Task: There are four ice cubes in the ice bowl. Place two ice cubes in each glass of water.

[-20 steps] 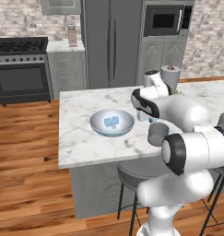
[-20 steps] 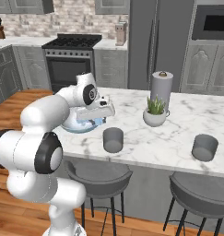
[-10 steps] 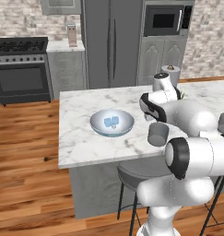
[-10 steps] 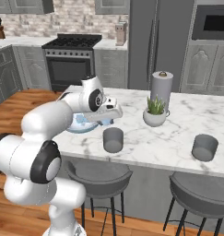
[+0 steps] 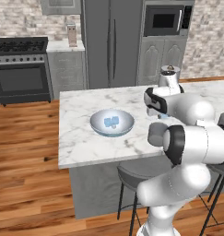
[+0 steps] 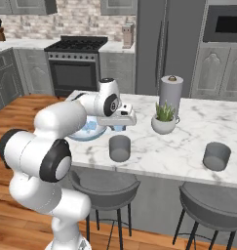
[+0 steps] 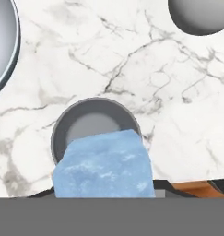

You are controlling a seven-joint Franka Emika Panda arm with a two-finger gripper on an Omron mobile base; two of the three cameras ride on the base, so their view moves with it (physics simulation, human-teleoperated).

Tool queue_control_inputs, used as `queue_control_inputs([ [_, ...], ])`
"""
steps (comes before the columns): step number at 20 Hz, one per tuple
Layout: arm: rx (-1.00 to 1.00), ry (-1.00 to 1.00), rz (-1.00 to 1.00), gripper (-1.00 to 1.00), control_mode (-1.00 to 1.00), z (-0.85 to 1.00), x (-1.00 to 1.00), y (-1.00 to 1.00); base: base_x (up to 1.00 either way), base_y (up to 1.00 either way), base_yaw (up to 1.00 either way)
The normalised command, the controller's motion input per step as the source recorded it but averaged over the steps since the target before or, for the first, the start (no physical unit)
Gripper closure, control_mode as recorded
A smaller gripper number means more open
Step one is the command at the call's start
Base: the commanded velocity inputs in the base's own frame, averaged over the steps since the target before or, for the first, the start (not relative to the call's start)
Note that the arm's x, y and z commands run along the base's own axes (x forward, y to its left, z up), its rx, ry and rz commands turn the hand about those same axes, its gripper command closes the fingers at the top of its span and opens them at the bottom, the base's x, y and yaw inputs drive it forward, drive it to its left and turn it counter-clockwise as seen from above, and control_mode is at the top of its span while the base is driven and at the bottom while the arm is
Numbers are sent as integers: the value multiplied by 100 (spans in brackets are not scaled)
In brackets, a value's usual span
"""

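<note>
Pale-blue ice cube (image 7: pixel 104 165) pinched in gripper (image 6: pixel 119 126) above near glass (image 7: pixel 96 129), overlapping its rim away from bowl (image 5: pixel 112 123) holding remaining cubes (image 5: pixel 110 121); if dropped now, likely to clip rim and skid across marble counter (image 7: pixel 132 64).

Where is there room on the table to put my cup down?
Bare marble lies between the plant pot and the far glass, and left of the ice bowl. It is crowded around the near glass, where the gripper holds an ice cube.
</note>
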Motion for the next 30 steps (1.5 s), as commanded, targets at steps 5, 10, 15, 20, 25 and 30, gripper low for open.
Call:
queue_control_inputs([
  [5, 16, -1, -7, 100, -100, -1, 0, -1, 0, 0, 0],
  [10, 12, -1, -9, 100, -100, -26, 1, 0, 0, 0, 0],
  [15, 5, 0, -7, 100, -100, -20, 10, 0, 0, 0, 0],
  [20, 2, 0, -6, 100, -100, -15, 2, 0, 0, 0, 0],
  [25, 0, -2, -4, 100, -100, -21, 1, -2, 0, 0, 0],
  [30, 0, -4, -3, 100, -100, -7, 1, -2, 0, 0, 0],
])
